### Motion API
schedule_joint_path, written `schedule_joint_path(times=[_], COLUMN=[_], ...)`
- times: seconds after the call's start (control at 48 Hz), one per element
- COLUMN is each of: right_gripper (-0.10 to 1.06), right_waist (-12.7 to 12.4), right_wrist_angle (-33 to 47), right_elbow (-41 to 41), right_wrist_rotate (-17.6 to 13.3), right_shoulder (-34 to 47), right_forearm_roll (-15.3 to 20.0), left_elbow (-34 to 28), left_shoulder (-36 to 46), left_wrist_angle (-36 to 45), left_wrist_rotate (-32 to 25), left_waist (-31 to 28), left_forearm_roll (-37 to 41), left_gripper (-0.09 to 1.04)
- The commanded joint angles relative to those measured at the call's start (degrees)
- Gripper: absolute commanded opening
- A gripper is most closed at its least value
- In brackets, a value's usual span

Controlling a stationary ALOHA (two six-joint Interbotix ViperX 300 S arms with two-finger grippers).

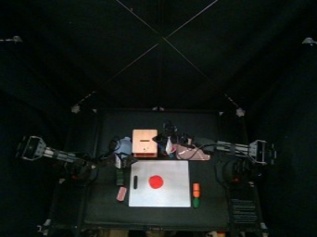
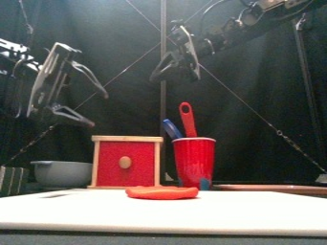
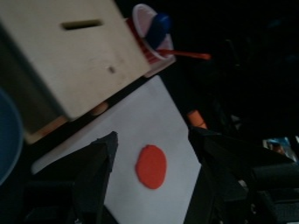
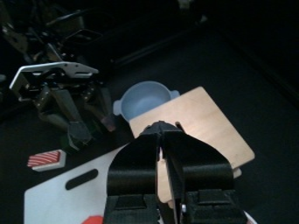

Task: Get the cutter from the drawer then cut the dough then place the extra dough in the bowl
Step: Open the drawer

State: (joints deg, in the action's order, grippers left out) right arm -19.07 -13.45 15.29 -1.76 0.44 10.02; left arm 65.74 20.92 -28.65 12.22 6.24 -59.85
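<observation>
Jaws, right gripper (image 4: 163, 131): pressed together, nothing between them, poised above the top of the wooden box (image 2: 128, 140). Jaws, left gripper (image 3: 156, 140): spread wide, empty, raised over the table's left side, looking down on the white board (image 1: 173, 171).

Drawer front (image 2: 143, 170): red, flush with the box, facing the table's front edge; shut. Cutter not visible in any view (presumably inside the drawer). Dough (image 2: 163, 192): flat red disc, whole and uncut, at the middle of the board. Bowl (image 2: 57, 172): just beside the box, toward the table's left edge; looks empty. Red cup (image 2: 194, 161) with its knives: at the box's other side.

Step in hand, by my reading: the first, fetching the cutter; drawer not yet opened. The next move calls for one gripper to drop to the drawer's knob (image 2: 125, 163), part its jaws enough to take it, then pull straight toward the front edge, likely with the other gripper steadying the box.
</observation>
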Motion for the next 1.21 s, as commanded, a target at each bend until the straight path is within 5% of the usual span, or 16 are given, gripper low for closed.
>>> schedule_joint_path(times=[0.021, 0.542, 1.208], right_gripper=[0.03, 0.03, 0.03], right_waist=[-1.76, -2.46, -2.46], right_wrist_angle=[-4.83, -27.07, -32.08], right_elbow=[-6.5, -30.15, -31.38], right_wrist_rotate=[0.18, 1.05, 1.23], right_shoulder=[3.16, 22.32, 25.4], right_forearm_roll=[0.09, -7.73, -7.73], left_elbow=[-3.25, -10.02, -14.77], left_shoulder=[-2.9, -14.06, -20.74], left_wrist_angle=[-0.44, -0.44, 0.88], left_wrist_rotate=[0.0, 0.35, 0.44], left_waist=[0.18, -0.35, -6.15], left_forearm_roll=[-1.49, -8.26, -9.4], left_gripper=[0.97, 0.97, 0.96])
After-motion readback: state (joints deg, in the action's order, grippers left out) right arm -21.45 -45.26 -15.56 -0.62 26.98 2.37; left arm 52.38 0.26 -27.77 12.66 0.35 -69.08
